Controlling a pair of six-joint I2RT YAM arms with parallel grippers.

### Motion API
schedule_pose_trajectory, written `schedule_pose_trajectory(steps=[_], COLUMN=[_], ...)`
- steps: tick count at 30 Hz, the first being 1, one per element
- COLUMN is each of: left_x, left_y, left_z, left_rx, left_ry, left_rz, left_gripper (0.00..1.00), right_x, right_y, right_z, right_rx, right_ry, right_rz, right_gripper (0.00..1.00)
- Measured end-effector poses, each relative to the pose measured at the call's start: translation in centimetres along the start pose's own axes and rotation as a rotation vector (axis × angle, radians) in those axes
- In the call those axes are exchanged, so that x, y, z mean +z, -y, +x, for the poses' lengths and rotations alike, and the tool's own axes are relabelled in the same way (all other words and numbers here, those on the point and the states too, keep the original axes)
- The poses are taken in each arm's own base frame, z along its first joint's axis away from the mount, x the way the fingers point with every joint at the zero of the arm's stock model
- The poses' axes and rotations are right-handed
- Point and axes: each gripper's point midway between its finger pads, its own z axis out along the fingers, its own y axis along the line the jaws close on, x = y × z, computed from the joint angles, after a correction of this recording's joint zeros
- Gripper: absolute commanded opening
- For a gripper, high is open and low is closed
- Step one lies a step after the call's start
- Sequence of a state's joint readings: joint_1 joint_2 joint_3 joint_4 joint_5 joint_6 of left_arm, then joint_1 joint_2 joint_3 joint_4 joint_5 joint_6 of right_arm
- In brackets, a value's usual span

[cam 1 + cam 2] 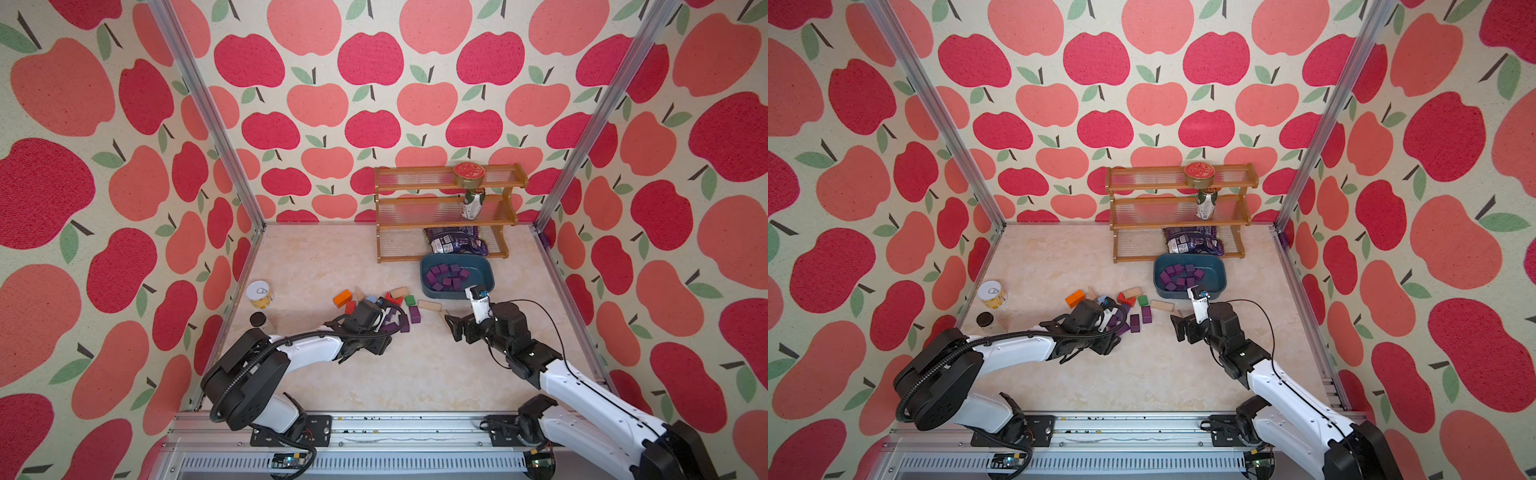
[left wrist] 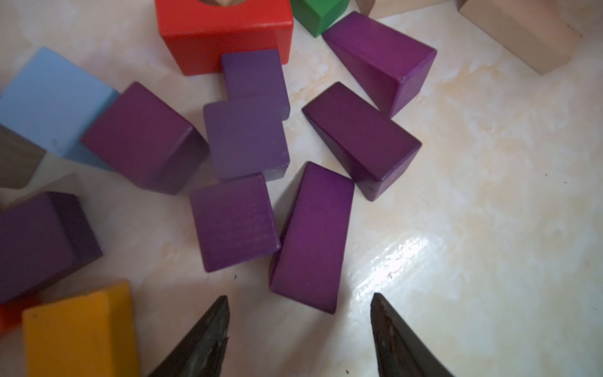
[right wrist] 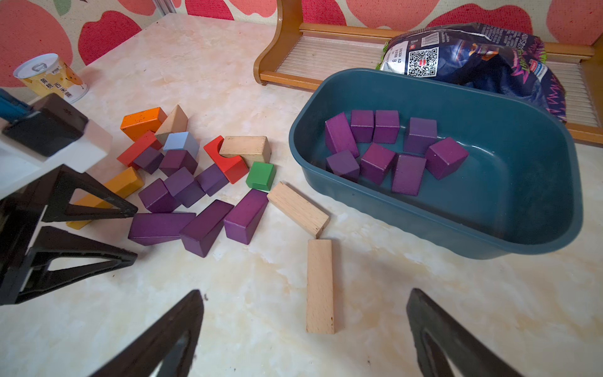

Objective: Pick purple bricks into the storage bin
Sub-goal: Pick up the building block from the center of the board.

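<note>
Jaws apart and empty on both, the left gripper [image 2: 300, 296] hangs low over the loose purple bricks [image 3: 208, 225] mid-surface among coloured blocks [image 3: 261, 174], the right gripper [image 3: 305, 290] alongside, more purple ones lying in the storage bin [image 3: 522, 209] near the far right edge.

purple bricks [image 2: 235, 222]: matte painted wood | storage bin [image 3: 522, 182]: smooth plastic | table [image 3: 244, 293]: glossy marbled

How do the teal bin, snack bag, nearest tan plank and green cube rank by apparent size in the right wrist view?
1. teal storage bin
2. snack bag, partly hidden behind the bin
3. tan plank, boosted by nearness to camera
4. green cube
</note>
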State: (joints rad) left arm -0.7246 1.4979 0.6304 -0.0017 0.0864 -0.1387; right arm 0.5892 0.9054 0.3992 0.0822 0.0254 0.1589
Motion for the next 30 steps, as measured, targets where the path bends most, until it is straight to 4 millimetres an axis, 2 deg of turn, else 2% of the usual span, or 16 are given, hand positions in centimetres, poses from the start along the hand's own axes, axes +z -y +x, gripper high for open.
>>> schedule_pose_trajectory(steps=[17, 21, 25, 30], left_x=[1.6, 1.8, 1.9, 1.9], left_y=[-0.1, 0.1, 0.5, 1.1], left_z=[-1.3, -1.5, -1.5, -1.4], left_rx=[0.087, 0.103, 0.13, 0.168], left_ry=[-0.004, -0.005, -0.007, -0.007], left_rz=[-0.021, -0.018, -0.016, -0.017], left_gripper=[0.51, 0.36, 0.31, 0.3], right_x=[0.1, 0.1, 0.2, 0.2], right_y=[0.1, 0.1, 0.2, 0.3], right_z=[0.1, 0.2, 0.2, 0.2], right_rx=[0.0, 0.0, 0.0, 0.0], right_ry=[-0.005, -0.007, -0.009, -0.009], right_rz=[0.004, 0.005, 0.012, 0.016], right_gripper=[0.99, 0.99, 0.99, 0.99])
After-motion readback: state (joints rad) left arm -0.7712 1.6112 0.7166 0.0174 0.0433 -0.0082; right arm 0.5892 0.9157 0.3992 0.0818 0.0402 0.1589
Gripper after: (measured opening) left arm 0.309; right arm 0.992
